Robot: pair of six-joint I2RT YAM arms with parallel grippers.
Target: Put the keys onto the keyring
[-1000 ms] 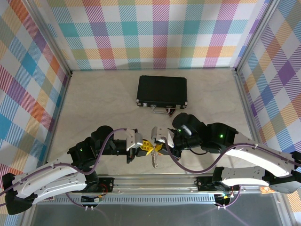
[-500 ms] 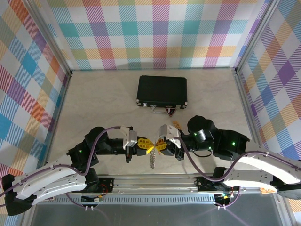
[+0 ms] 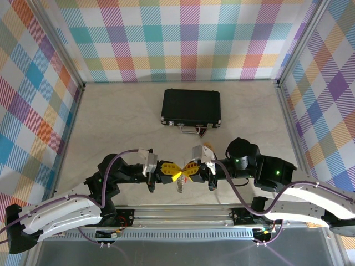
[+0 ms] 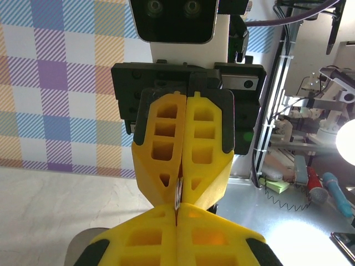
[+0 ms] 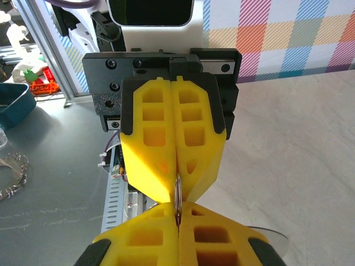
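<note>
We are clenching left gripper (image 3: 171, 168) and right gripper (image 3: 190, 169) tip to tip on the dangling keyring (image 3: 179, 187); our right arm (image 3: 266, 170) is lying straighter than a second ago

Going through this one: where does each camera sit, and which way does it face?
Top external: above and behind the bases, looking down on the table and black case; left arm and right arm both show.
Left wrist: on the left arm, facing the right arm's jaws tip to tip; own yellow jaws at the bottom.
Right wrist: mirrored, facing the left arm's jaws; own jaws at the bottom.
Shared: the wrist views face each other; both show shut jaws.
</note>
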